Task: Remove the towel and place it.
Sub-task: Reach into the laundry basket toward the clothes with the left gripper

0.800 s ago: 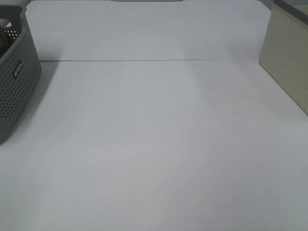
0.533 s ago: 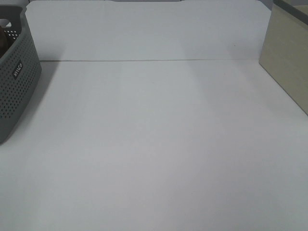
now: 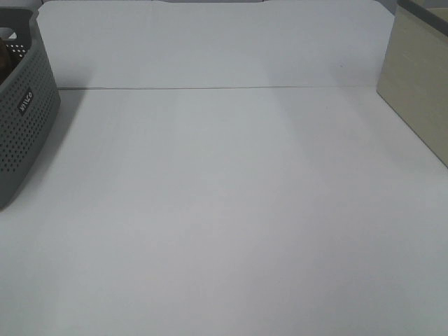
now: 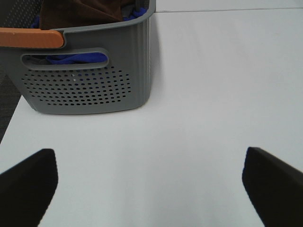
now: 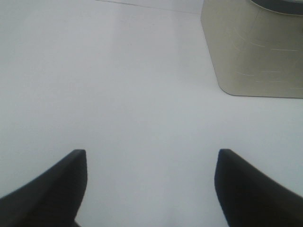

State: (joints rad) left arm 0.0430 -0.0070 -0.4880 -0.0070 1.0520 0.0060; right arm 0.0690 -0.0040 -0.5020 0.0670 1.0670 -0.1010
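The towel [image 4: 80,10] is dark brown and lies in a soft, crumpled heap inside the grey basket [image 4: 85,90]. It lies below the rim, and only part of it shows. Beneath it is blue cloth [image 4: 78,58], visible through the basket's handle slot. An orange bar [image 4: 31,38] runs along the basket's rim; I cannot tell what it is. In the high view the basket [image 3: 24,133] stands at the left edge of the bench [image 3: 224,210]. Its walls are dotted with small holes, and a small label [image 3: 26,100] with white lettering sits on its side.

The bench is plain white and smooth. A white board [image 3: 210,42] stands upright along its back edge. At the right edge stands a beige bin [image 3: 418,91], whose corner looks rounded in the right wrist view [image 5: 255,52].

The left tool [image 4: 151,187] is over the bench near the basket, its black fingers [image 4: 28,184] spread wide with nothing between them. The right tool [image 5: 151,189] is over the bench near the beige bin, its fingers [image 5: 47,194] also apart and empty.

Count: 1 towel, 1 basket, 1 beige bin, 1 board, 2 tools.
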